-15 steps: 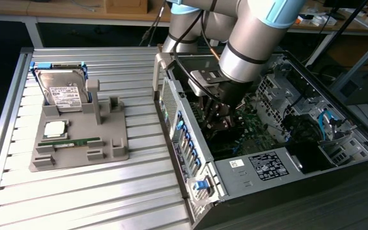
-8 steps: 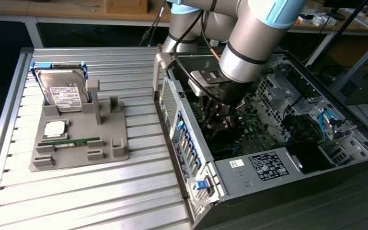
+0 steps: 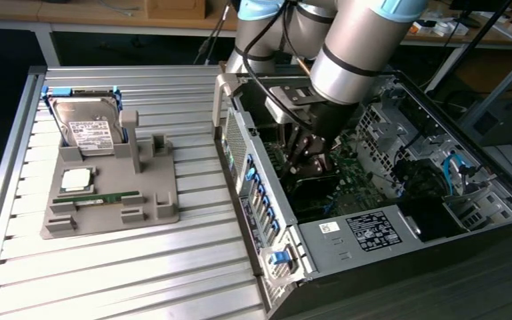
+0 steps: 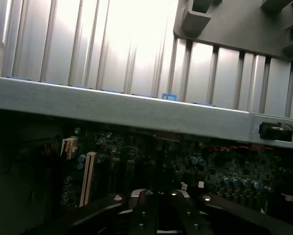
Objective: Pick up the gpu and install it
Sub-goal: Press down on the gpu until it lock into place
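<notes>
The hand (image 4: 158,215) is seen shut, low over the motherboard (image 4: 205,161) inside the computer case (image 3: 345,230); whether the gpu is held cannot be told. The install step is judged under way; careful slot alignment is called for.

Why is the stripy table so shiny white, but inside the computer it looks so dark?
In the exterior view, light glares off the ribbed metal table, washing its lower slats almost white, while the open computer case sits in shadow under the arm. In the wrist view the table slats blaze the same way, and the motherboard below the case wall stays dim and murky.
</notes>
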You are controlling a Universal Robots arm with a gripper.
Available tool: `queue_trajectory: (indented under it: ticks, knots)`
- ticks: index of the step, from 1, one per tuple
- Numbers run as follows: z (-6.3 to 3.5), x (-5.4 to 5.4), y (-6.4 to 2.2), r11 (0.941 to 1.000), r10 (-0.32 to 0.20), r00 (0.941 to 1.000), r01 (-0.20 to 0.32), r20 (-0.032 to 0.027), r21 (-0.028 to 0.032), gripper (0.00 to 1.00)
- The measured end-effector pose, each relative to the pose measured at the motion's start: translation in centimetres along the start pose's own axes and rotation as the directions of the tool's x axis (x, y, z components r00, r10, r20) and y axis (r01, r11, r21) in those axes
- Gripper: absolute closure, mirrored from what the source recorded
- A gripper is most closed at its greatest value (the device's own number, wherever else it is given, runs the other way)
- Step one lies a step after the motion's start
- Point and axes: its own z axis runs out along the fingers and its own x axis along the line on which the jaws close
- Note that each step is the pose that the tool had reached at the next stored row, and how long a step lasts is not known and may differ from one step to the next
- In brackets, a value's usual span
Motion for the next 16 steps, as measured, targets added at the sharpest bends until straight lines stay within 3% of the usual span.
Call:
queue_trajectory:
  ticks: [2,8,16]
  knots:
    - [-0.2,0.0,0.17,1.0,0.0,1.0,0.0,0.0,0.0007,0.89]
    - [-0.05,-0.4,1.83,1.0,0.0,1.0,0.0,-0.0002,0.0011,0.89]
    - [0.02,-0.6,2.57,1.0,0.0,1.0,0.0,-0.0009,0.0012,0.89]
